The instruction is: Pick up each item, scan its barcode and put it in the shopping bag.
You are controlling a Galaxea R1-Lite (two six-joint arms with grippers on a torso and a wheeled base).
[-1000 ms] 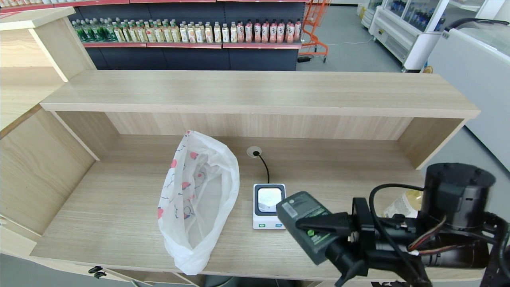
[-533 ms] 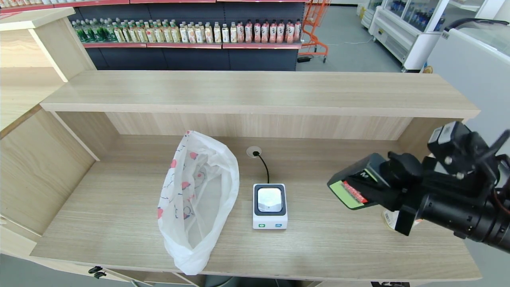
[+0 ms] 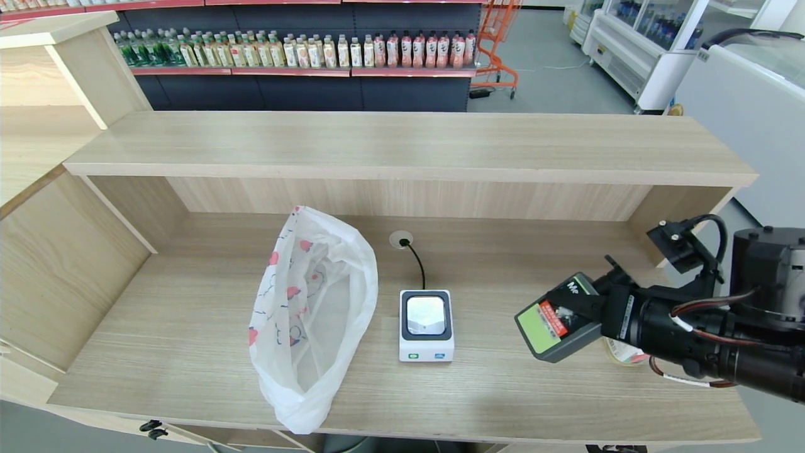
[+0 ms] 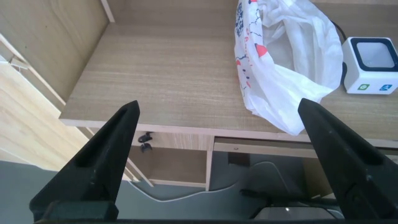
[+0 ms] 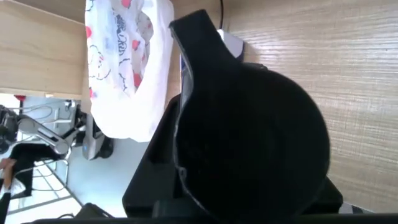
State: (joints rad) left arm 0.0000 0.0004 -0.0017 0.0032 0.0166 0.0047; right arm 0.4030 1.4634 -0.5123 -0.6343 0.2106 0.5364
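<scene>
The white translucent plastic shopping bag with red prints (image 3: 314, 314) looks empty, so nothing seems bagged yet. The right gripper (image 3: 594, 305), jaws clamped on a dark rectangular box with a green-and-red end label (image 3: 553, 324), holds it above the bench (image 3: 188, 340), right of the white scanner block (image 3: 426, 324); scanning and bagging remain. Its long axis lies near level, labelled end toward the scanner. The left gripper (image 4: 219, 109) has jaws wide, empty

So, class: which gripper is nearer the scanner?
Right. The right gripper, holding a box, hangs over the counter just right of the scanner; the left gripper is by the counter's front edge, on the far side of the bag.
</scene>
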